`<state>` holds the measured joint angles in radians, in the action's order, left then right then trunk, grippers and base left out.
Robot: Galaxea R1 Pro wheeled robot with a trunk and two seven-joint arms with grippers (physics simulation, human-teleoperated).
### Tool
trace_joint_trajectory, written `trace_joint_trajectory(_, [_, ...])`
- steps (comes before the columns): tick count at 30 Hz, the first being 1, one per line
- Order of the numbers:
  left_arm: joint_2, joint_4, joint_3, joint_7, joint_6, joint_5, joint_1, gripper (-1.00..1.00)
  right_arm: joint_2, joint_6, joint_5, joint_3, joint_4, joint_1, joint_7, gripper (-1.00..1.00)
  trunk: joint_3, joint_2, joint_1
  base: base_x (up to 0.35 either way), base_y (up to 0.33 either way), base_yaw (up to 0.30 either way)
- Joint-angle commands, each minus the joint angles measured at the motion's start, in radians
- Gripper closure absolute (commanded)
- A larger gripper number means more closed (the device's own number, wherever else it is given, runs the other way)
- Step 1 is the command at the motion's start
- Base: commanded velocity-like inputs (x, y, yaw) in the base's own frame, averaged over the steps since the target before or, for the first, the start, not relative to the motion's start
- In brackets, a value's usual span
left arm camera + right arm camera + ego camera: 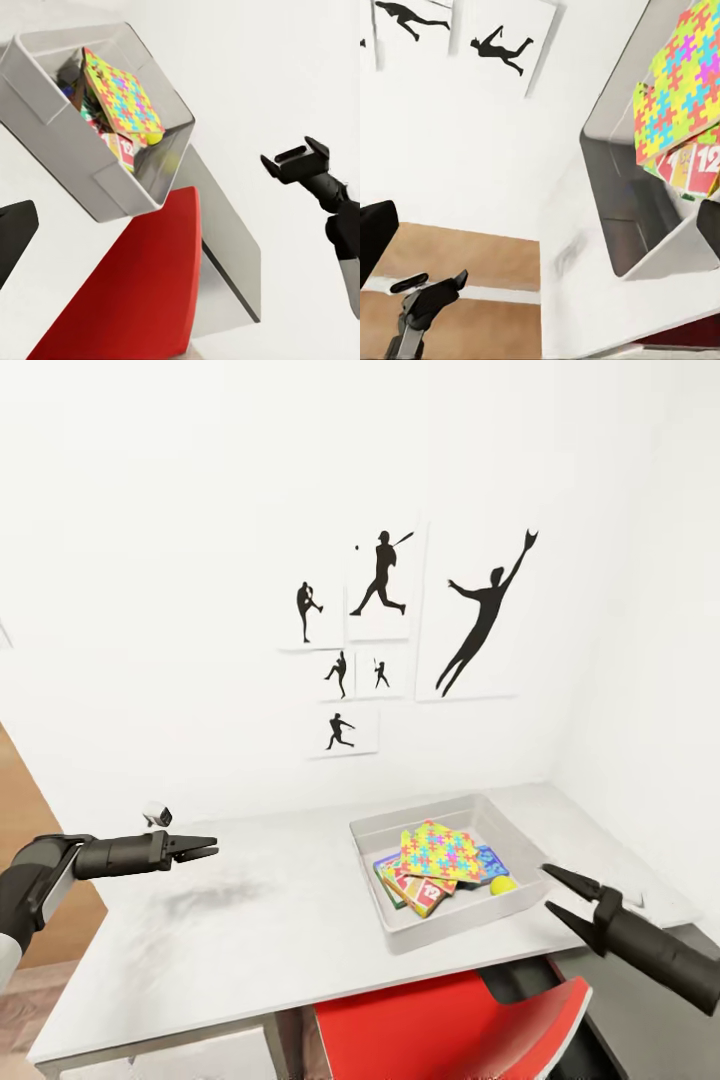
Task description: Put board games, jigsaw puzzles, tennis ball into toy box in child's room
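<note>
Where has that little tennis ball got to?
In the head view, the tennis ball sits inside the toy box on the table, beside the jigsaw puzzles, nearest the right tool.

board games (420,888): mostly hidden under the jigsaw puzzles (440,852) in the toy box (410,934); their number cannot be told, covers only partly readable.
tennis ball (502,884): lower part hidden behind the box wall.
red chair (440,1025): cut off by the lower edge of the head view, front tucked under the surface (250,930).
right arm (665,958): cut off at the frame edge.
left end effector (205,848): gap between its tips too small to tell.
</note>
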<state>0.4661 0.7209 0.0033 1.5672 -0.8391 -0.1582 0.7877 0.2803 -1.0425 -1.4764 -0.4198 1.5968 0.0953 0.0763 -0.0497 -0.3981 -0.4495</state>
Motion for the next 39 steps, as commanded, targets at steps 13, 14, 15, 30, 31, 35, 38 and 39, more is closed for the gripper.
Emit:
trace_joint_trajectory(13, [-0.001,0.0,0.0,0.004,-0.006,0.0,0.001,-1.0,-0.046,-0.005,0.045,-0.04,-0.001,-0.036,0.217,-1.0,0.019,-0.002,-0.001,-0.014,0.0,0.0])
trace_joint_trajectory(14, [-0.001,0.0,0.0,0.004,-0.006,0.0,0.001,-1.0,-0.047,-0.005,0.054,-0.04,-0.001,-0.036,0.218,-1.0,0.02,-0.002,-0.001,0.0,0.0,0.0])
trace_joint_trajectory(15, [-0.001,0.0,0.0,0.004,-0.006,0.0,0.001,-1.0,-0.048,-0.005,0.063,-0.041,0.0,-0.036,0.219,-1.0,0.022,-0.002,-0.001,0.0,0.0,0.0])
trace_joint_trajectory(30, [-0.001,0.0,0.0,0.004,-0.005,0.0,0.001,-1.0,-0.052,-0.005,0.108,-0.052,0.0,-0.036,0.234,-1.0,0.024,-0.002,-0.001,0.0,0.0,0.0])
trace_joint_trajectory(31, [-0.001,0.0,0.0,0.004,-0.005,0.0,0.001,-1.0,-0.052,-0.005,0.108,-0.052,0.0,-0.036,0.234,-1.0,0.024,-0.002,-0.001,0.0,0.0,0.0])
trace_joint_trajectory(35, [-0.001,0.0,-0.001,0.004,-0.006,0.0,0.001,-1.0,-0.052,-0.005,0.108,-0.052,0.0,-0.036,0.234,-1.0,0.024,-0.002,-0.001,0.0,0.0,0.0])
trace_joint_trajectory(38, [-0.001,0.0,-0.001,0.004,-0.005,0.0,0.001,-1.0,-0.052,-0.005,0.108,-0.052,0.0,-0.036,0.234,-1.0,0.024,-0.002,-0.001,0.0,0.0,0.0])
trace_joint_trajectory(39, [-0.001,0.0,0.0,0.004,-0.005,0.0,0.001,-1.0,-0.052,-0.005,0.108,-0.052,0.0,-0.036,0.234,-1.0,0.024,-0.002,-0.001,0.0,0.0,0.0])
